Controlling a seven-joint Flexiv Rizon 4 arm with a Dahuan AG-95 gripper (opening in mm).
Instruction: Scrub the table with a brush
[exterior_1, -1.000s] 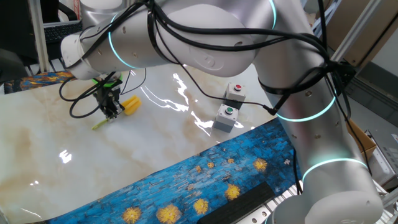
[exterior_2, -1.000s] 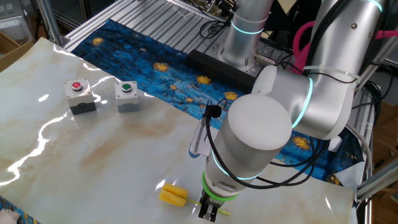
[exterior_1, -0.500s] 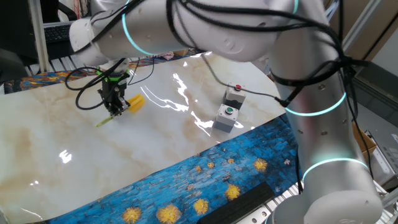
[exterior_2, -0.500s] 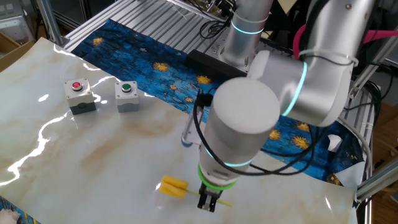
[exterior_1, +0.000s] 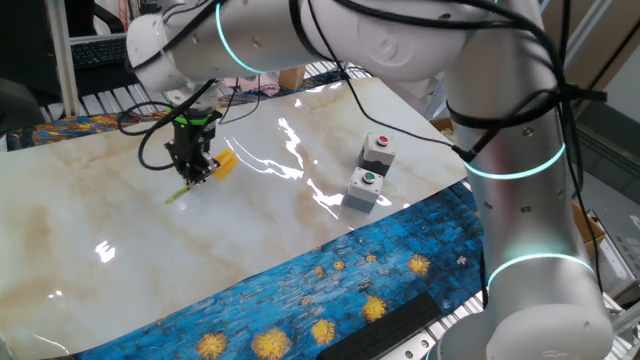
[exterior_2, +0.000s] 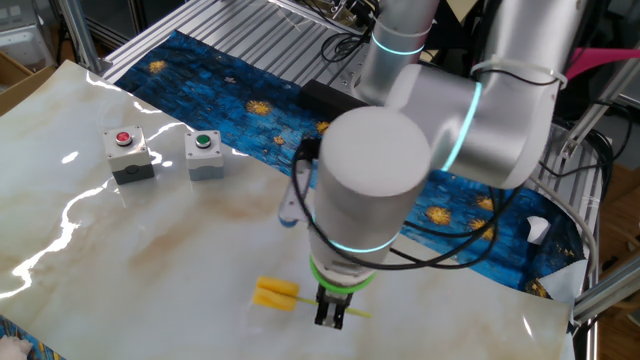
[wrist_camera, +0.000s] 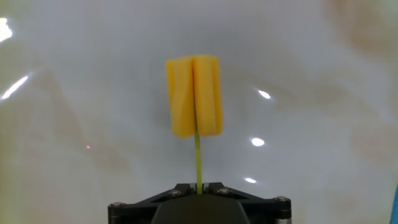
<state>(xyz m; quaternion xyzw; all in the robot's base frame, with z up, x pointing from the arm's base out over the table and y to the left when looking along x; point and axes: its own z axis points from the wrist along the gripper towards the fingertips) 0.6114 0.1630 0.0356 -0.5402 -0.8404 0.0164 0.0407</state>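
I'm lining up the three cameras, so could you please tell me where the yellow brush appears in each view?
One fixed view: brush, upper left, under the gripper.
Other fixed view: brush, bottom centre, beside the gripper.
Hand view: brush, centre.
Shared landmark: the gripper pinching its handle.

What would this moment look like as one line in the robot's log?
task: scrub table | hand: shut on brush handle | bristle head: just above marble | button boxes: apart
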